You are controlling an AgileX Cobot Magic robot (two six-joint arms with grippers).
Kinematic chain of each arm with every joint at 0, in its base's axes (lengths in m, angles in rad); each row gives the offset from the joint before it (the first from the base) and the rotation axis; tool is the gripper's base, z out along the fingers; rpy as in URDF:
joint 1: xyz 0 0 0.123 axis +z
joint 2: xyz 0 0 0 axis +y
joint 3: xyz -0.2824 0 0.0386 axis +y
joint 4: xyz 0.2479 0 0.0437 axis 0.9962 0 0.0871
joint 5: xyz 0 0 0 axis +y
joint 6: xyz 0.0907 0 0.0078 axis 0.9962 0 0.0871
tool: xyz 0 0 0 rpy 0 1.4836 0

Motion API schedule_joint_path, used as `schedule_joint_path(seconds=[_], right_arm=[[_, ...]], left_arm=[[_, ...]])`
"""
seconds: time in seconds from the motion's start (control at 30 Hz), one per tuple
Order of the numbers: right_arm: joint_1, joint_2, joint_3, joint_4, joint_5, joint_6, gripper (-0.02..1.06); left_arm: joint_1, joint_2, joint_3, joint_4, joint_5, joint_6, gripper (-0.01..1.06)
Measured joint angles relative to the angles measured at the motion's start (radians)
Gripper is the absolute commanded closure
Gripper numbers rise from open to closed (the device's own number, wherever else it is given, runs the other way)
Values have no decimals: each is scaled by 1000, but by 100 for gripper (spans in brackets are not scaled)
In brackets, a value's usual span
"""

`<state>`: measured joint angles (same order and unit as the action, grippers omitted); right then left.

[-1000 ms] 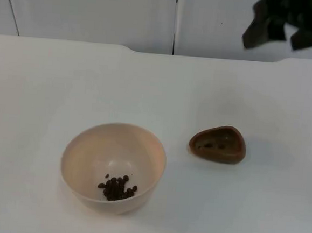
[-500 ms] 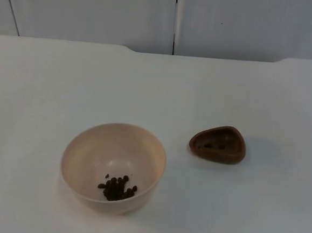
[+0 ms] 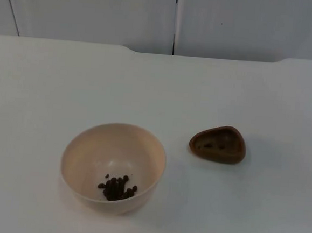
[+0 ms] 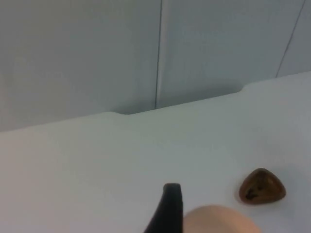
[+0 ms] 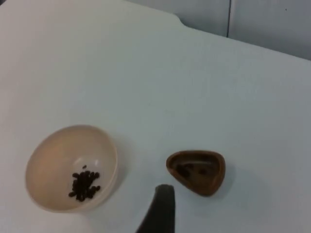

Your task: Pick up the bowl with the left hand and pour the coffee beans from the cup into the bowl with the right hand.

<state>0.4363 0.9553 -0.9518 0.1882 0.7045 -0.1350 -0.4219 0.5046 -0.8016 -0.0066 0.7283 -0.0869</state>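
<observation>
A cream bowl [image 3: 113, 167] stands on the white table [image 3: 158, 84], left of centre, with a small heap of coffee beans [image 3: 117, 188] in its bottom. To its right sits a small brown cup [image 3: 218, 144] with rounded corners, upright, a few dark specks inside. My left gripper [image 4: 169, 211] hovers well back from the table, on the near side of the bowl [image 4: 218, 221], with the cup [image 4: 262, 186] farther off. My right gripper [image 5: 160, 208] hangs high above the table, with the bowl [image 5: 70, 167] and the cup [image 5: 196, 171] below it. Neither gripper touches anything.
A grey partition wall [image 3: 174, 18] closes the table's far edge. Bare white table top surrounds the bowl and the cup on all sides.
A second ago the right arm's black gripper stood in the top view's upper right corner; it has since drawn out of that view. Bowl, beans and cup have not moved.
</observation>
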Motion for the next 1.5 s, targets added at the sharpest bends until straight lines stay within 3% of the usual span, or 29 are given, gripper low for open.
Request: schedule_joint_path(seconds=[0.73,1.17,1.5], right_arm=[[0,-582,362,-5,-14,-48,30],[0,-776,377,-31,143,-33,30],[0,-845,390,-125,190,82,30]], left_arm=[[0,-391,124,-2,213,0,30],[0,-502,195,36,320,2,30],[0,-502,296,47,361,2,30]])
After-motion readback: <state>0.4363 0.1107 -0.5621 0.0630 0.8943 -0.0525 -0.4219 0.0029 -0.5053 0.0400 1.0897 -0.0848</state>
